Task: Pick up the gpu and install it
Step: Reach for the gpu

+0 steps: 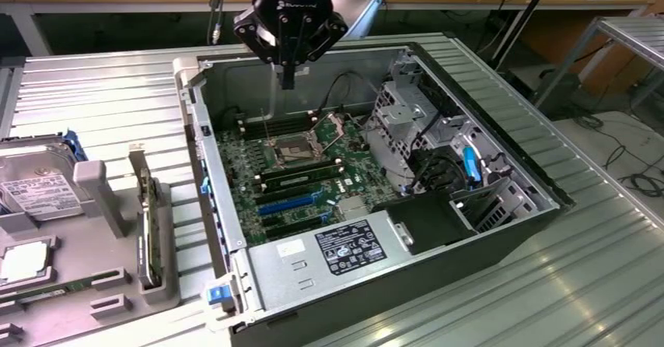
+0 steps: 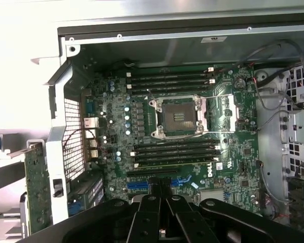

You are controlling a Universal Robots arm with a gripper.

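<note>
— Green-edged card with a silver end bracket: is that the gpu [image 1: 148, 226], and where does it stand relative to the computer case [image 1: 436, 300]?

— Yes. It stands on edge in a slot of the grey parts tray [image 1: 104, 308], just outside the case wall on the exterior view's left. Upright storage most likely leaves its top edge free for a pinch from above.

— State of the gripper [image 1: 288, 78]?

— Fingers together, clamped on nothing. It hangs above the case's open interior, over the motherboard [image 1: 343, 141] near the far wall and well apart from the gpu. On that evidence the pick is not yet done.

— What cannot be confirmed?

— The card sits side-on in the exterior view, so only its edge and bracket read there. In the wrist view the case's rear frame cuts it off. The gripper body partly covers the expansion slots [image 1: 285, 205] in the wrist view, and which slot is meant for the card cannot be told.
</note>
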